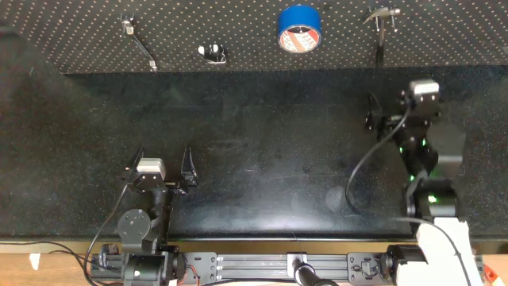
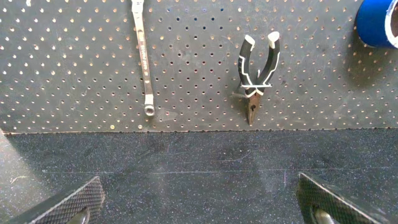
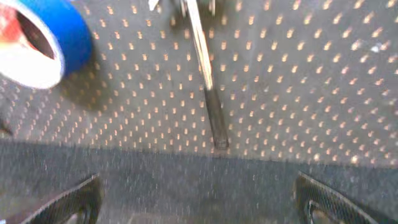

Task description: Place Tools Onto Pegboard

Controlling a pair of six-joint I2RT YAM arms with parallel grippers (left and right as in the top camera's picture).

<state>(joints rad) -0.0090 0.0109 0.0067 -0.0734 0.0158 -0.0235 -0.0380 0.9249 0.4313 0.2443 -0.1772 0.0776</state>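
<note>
I count four things hanging on the pegboard, one of each. From left to right in the top view they are a wrench, a pair of pliers, a roll of blue tape and a hammer, each well apart from the next.

From the left wrist camera, the wrench hangs nearly upright with its ring end down. The pliers hang with the black-and-white handles up and the nose down. The tape just shows at the edge. All three are on the board, above the black bench.

From the right wrist camera, the hammer hangs head up. Its handle runs down the board and ends just above the line where the board meets the bench. The tape is off to one side, with its white inner ring facing me.

I have two arms on the bench. The left arm sits back near the front edge, well short of the board. Its jaws are spread wide and hold nothing; the fingers sit at the corners of its view with bare mat between them. The right arm stands nearer the board, facing the hammer. Its jaws are also released and empty, with the fingers far apart.
</note>
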